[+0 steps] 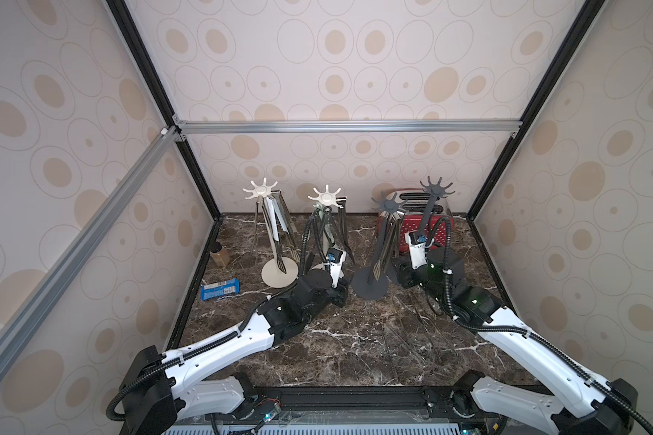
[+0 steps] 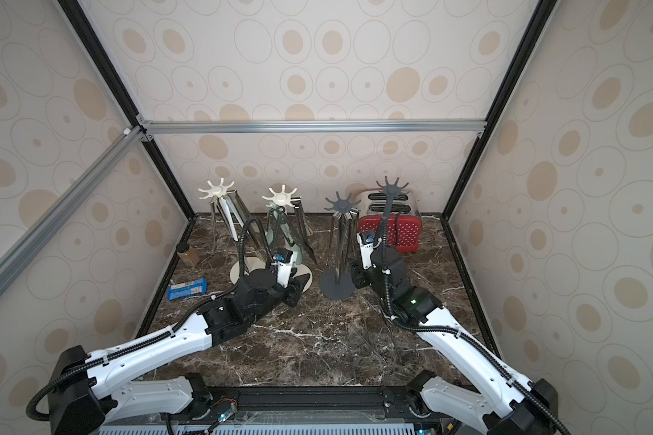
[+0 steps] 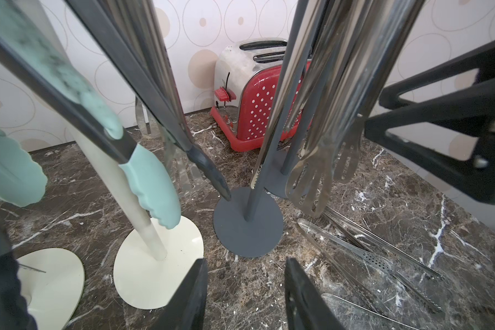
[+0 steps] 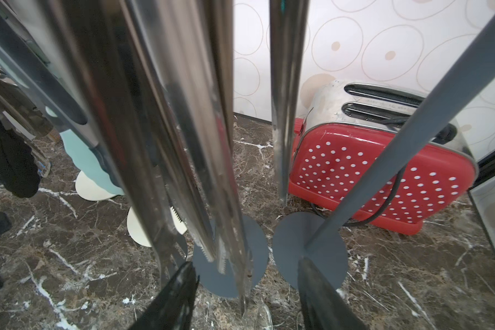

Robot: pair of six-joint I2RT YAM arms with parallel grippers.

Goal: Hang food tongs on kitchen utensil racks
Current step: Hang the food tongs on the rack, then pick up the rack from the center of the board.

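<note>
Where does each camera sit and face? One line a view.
Both top views: high at the near edge, looking down on brown marble table; left arm, right arm show.
Left wrist: low among hanging steel tongs, facing red dotted toaster; left gripper shows.
Right wrist: likewise, closer; right gripper shows.
Wrist views share: toaster, dark grey rack base.

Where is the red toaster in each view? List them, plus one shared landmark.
In a top view: red toaster at the back wall, right of centre.
In a top view: the same spot.
Left wrist: at the wall, between hanging tongs.
Right wrist: behind the slanted grey pole.
Landmark: dark grey rack base before it.
</note>
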